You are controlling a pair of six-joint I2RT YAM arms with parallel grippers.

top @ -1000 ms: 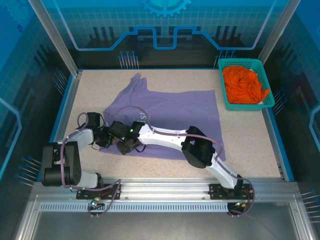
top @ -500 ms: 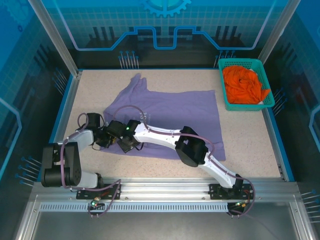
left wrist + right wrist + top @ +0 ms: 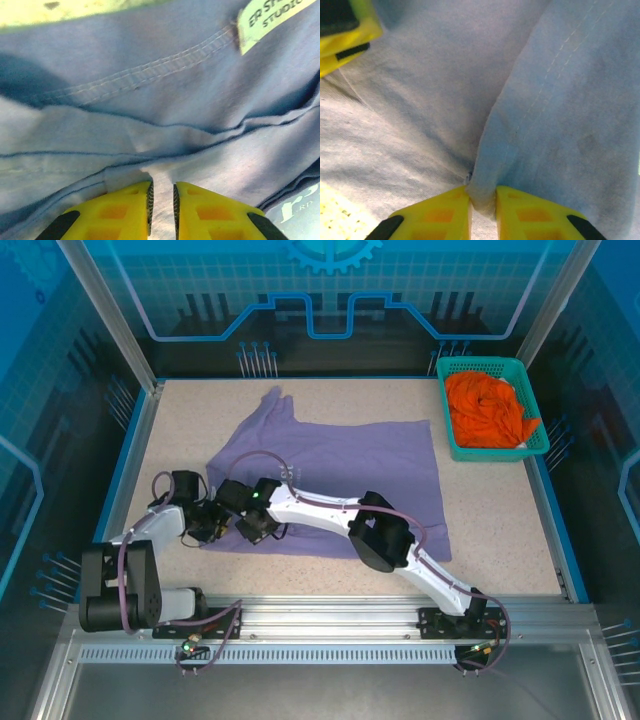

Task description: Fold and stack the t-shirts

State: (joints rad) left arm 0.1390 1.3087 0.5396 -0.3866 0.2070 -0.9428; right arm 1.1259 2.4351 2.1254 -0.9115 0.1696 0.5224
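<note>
Left gripper: yellow jaws are slightly apart, holding nothing. Right gripper: yellow jaws are closing on a stitched fold at the near-left hem of the lavender t-shirt [image 3: 340,465]. The soft, creased shirt is spread on the speckled worktop [image 3: 500,530]. Orange t-shirt [image 3: 488,410]: crumpled, held in the teal mesh basket [image 3: 478,364] at the far right corner.

"STUDIO" on tag [image 3: 272,20] of lavender t-shirt [image 3: 160,75]

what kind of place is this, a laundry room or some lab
Probably a robot lab cell, not a home: two arms bolted to a metal rail, blue printed panels walling the table, a lavender t-shirt laid out.
</note>
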